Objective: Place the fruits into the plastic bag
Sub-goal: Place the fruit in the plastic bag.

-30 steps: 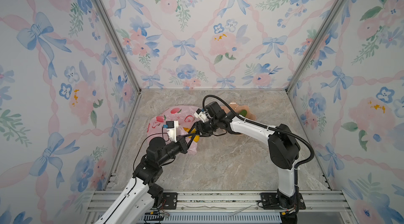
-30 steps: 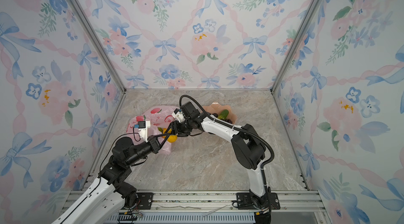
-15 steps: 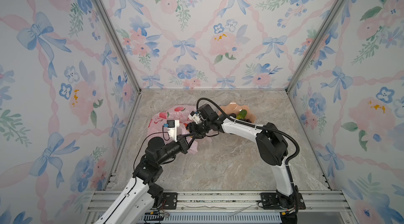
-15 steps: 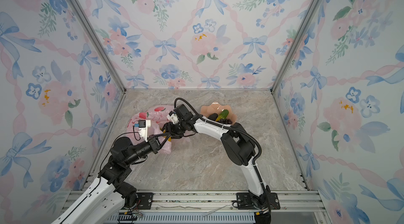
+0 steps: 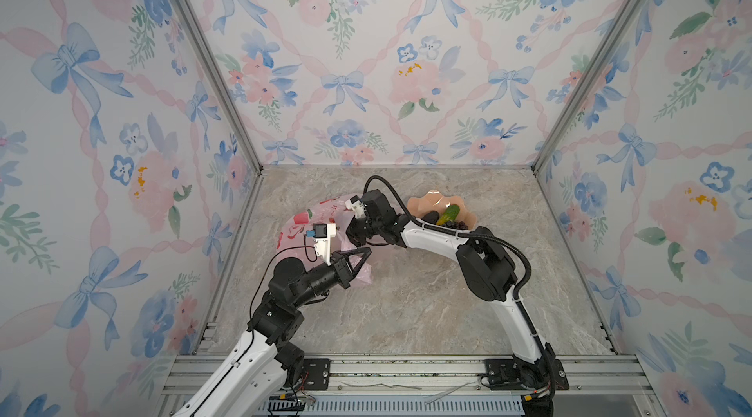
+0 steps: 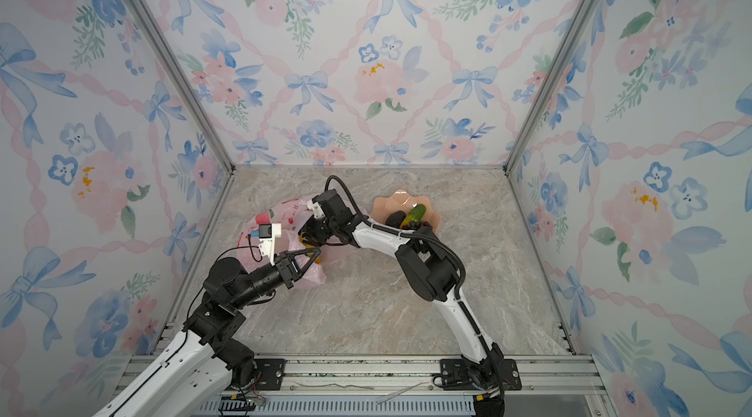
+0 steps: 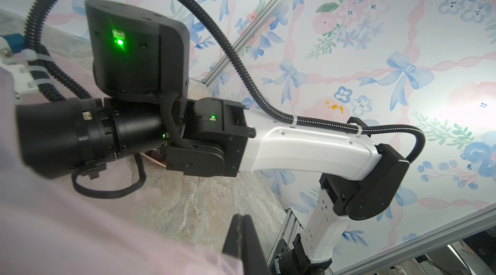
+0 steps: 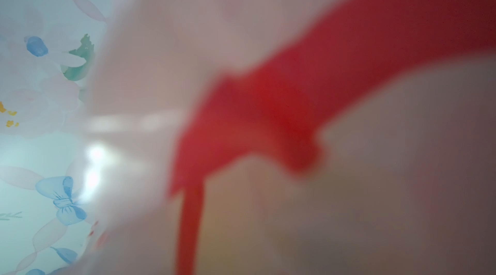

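Pink crinkly film is pinched between the fully closed jaws of the left gripper (image 5: 367,251), low and left of centre in both top views. It holds up the near lip of the plastic bag (image 5: 303,228). The left wrist view shows those black jaws pressed flat together, with blurred pink film bunched beside them.

Just above it in the frame, the right gripper (image 6: 306,236) has pushed leftward over the last second, from the rim of the bag's mouth to well inside it. Its jaws are about two-thirds open but buried in the film, so I cannot tell whether a fruit sits between them. The right wrist view is filled with out-of-focus pink film and a red print (image 8: 268,104), which suits a camera inside the bag. A yellow-orange patch (image 6: 316,260) just below that gripper is probably a fruit in the bag. This looks like a drop-off under way, not yet finished.

Further right, the arm's shift has uncovered the peach scalloped dish (image 5: 423,201). It holds a green fruit (image 5: 449,213), black pieces (image 5: 431,216) and dark grapes (image 5: 457,225), so several fruits remain to be carried over.

The bag is translucent pink with red-and-white prints. It lies slumped on the grey marble tabletop (image 5: 407,293), left of centre, with its mouth turned right toward the dish.
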